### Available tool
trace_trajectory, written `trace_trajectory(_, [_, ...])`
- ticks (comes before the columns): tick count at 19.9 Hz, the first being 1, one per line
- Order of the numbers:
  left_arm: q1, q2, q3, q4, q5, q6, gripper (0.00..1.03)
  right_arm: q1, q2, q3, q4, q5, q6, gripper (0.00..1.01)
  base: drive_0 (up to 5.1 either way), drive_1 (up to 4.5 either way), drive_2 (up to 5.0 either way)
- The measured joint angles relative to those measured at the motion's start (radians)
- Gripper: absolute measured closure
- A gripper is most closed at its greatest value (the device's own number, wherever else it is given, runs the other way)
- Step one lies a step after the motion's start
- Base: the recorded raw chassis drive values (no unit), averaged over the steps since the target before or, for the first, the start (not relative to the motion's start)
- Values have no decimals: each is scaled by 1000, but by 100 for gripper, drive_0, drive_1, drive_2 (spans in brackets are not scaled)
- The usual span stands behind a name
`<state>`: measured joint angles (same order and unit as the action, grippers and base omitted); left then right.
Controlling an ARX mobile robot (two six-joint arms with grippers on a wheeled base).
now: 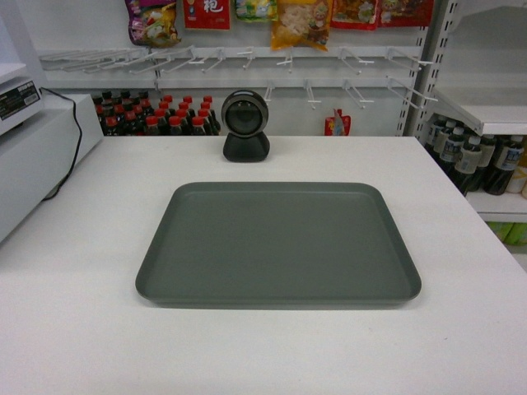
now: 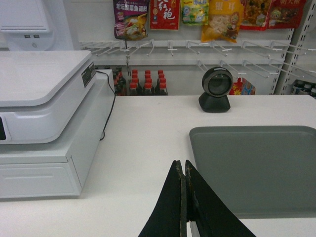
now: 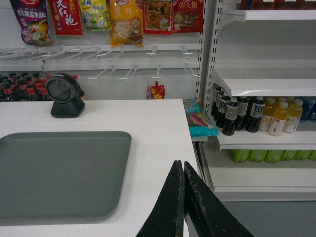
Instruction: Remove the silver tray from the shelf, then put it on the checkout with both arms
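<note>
The silver tray (image 1: 278,243) lies flat in the middle of the white checkout (image 1: 74,329), just in front of the black round scanner (image 1: 245,125). Neither arm shows in the head view. In the left wrist view my left gripper (image 2: 183,165) is shut with nothing in it, hovering over the counter just left of the tray (image 2: 256,168). My right gripper (image 3: 183,166) is shut and holds nothing, near the counter's right edge, right of the tray (image 3: 59,173). A white shelf (image 3: 266,81) stands off to the right.
A white cash register (image 2: 44,113) with its drawer stands at the counter's left. Behind are hook rails with hanging snack bags (image 1: 300,20) and rows of dark bottles (image 1: 156,115). Bottles (image 3: 256,116) fill the right-hand shelves, and a snack packet (image 3: 200,123) lies beside the counter's right edge.
</note>
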<state>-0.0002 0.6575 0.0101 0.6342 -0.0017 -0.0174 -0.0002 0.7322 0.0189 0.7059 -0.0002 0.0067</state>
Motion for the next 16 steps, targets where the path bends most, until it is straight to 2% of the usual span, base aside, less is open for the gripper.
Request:
trace_trajectory(7, [0,-108,0,-97,0,0,102,0,-111,-6,-102,0,0,98,0,0,0])
trace_trajectory(8, [0,-159,0,-142,0,0,102,0,-170,-6,-152,0,0,98,0,0,0])
trace_trajectory(10, [0,-343,0,-321,0,0,102,0,-375,-6,-347,0,0,98,0,0,0])
trace_trajectory(11, [0,-387,0,-364,0,0,102,0,-423,-6,-395,0,0,98,0,0,0])
trace_trajectory(16, [0,-480,0,-457,0,0,102,0,-533,-6,-504,0,0,98,0,0,0])
